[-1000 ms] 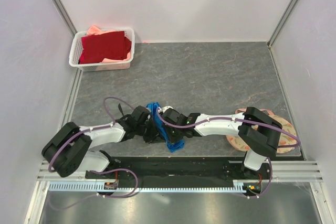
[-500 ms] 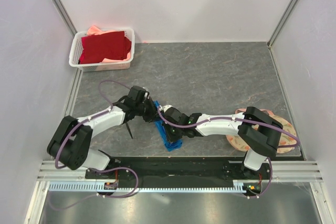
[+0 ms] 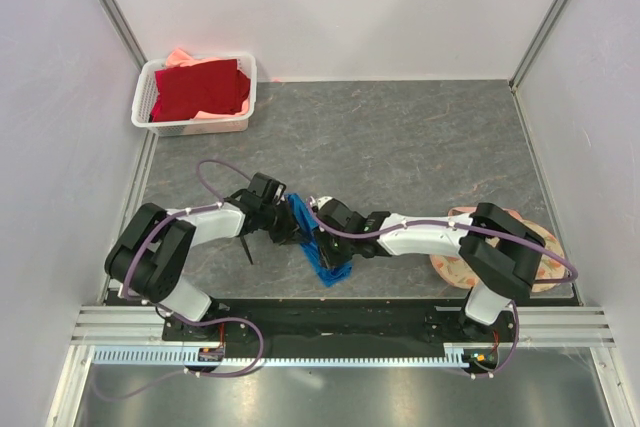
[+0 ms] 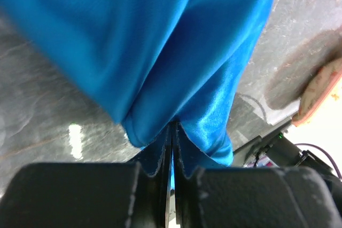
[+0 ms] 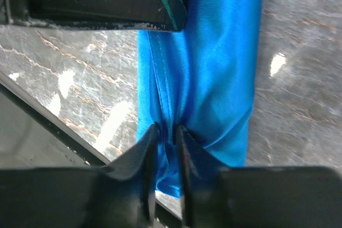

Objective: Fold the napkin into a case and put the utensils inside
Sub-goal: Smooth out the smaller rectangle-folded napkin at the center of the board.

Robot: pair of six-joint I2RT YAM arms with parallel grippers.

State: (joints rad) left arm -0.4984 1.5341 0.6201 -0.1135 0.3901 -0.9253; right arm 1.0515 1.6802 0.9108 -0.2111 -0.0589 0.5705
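A dark red cloth [image 3: 200,89] is held in the white basket [image 3: 143,97] at far left. The napkin [image 3: 328,267], bunched on the table [image 3: 420,137], is pinched shut by the left end effector [image 4: 172,127]; the right end effector [image 5: 166,132] is set narrowly astride a fold, grip unclear

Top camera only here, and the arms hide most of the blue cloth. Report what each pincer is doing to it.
Observer: In the left wrist view, the left pincer is shut on a fold of the napkin.
Operator: Now the right one.
Observer: The right pincer straddles a raised ridge of the napkin, its jaws a narrow gap apart. I cannot tell whether it grips.
Operator: Describe how the cloth lies there.
Observer: In the right wrist view it is a long narrow band lying on the table, wrinkled near that pincer.
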